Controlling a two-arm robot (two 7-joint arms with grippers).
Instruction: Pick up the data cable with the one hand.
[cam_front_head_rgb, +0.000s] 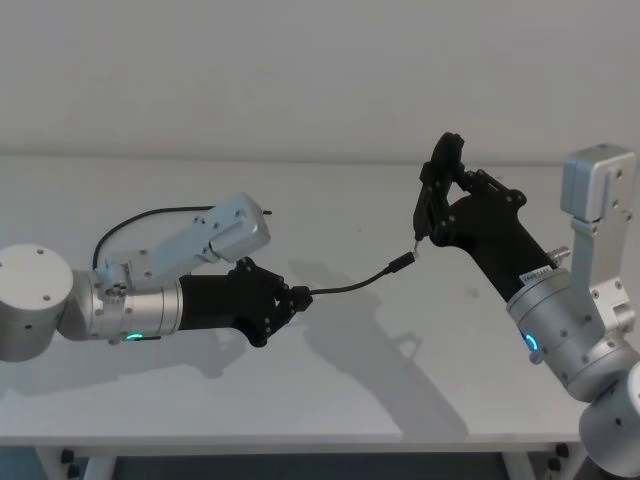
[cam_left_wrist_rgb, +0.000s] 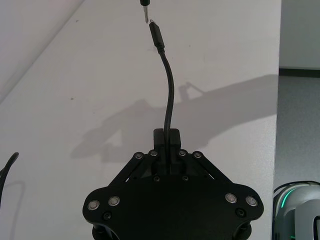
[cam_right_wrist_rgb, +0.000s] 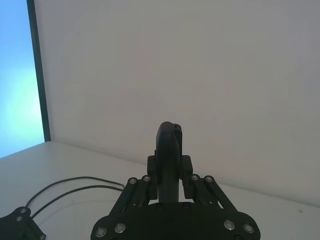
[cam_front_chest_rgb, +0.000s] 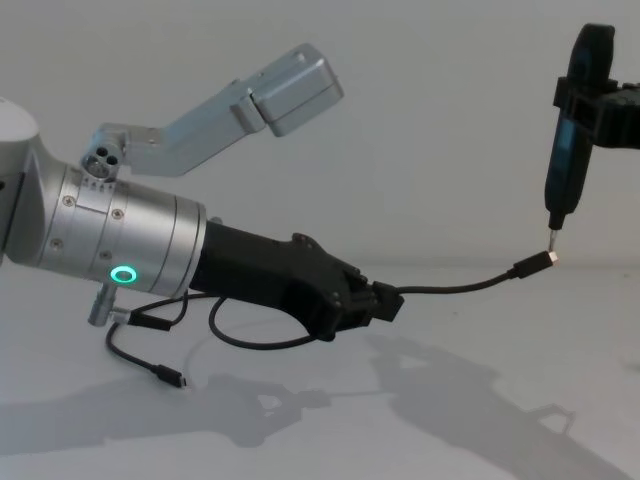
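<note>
Left gripper (cam_left_wrist_rgb: 168, 139) closed on data cable (cam_left_wrist_rgb: 168, 95), fingers (cam_left_wrist_rgb: 173, 136) pinched around it. Cable rises from the grip in a gentle curve over the white table (cam_left_wrist_rgb: 75, 100); metal-tipped plug (cam_left_wrist_rgb: 155, 36) at the far end sits just beside a thin pointed tip (cam_left_wrist_rgb: 145, 9)

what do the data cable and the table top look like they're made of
The data cable looks like matte black rubber or plastic: it bends in a soft arc, with a shiny metal tip. The table top looks like smooth matte white laminate or painted board, showing soft shadows.
</note>
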